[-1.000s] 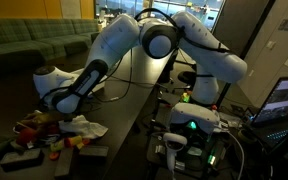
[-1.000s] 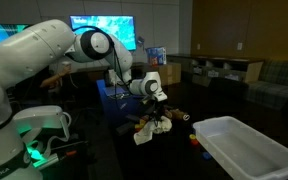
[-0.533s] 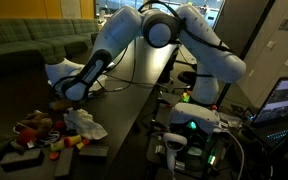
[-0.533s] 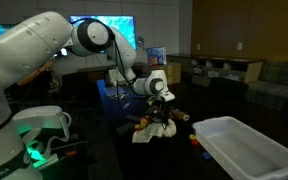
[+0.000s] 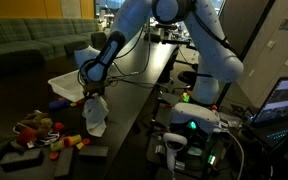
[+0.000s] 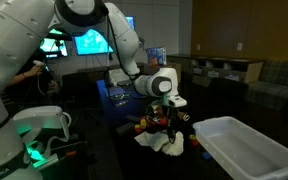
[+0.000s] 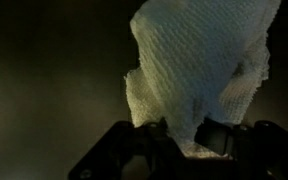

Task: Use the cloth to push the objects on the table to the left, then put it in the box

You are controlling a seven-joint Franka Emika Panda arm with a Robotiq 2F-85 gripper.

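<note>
— Cloth (image 5: 96,115): where is it relative to the box (image 6: 234,160)?

— Outside the box, near its wall. It hangs from my gripper (image 6: 167,125), fingers clamped on a bunched fold, as my wrist view shows.

— And the objects (image 5: 39,130)?

— Heaped on the table, beyond the cloth from the box.

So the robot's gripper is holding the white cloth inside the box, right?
Not inside the box. The gripper is holding the white cloth, but the cloth hangs outside the box, next to it, as an exterior view shows.
</note>
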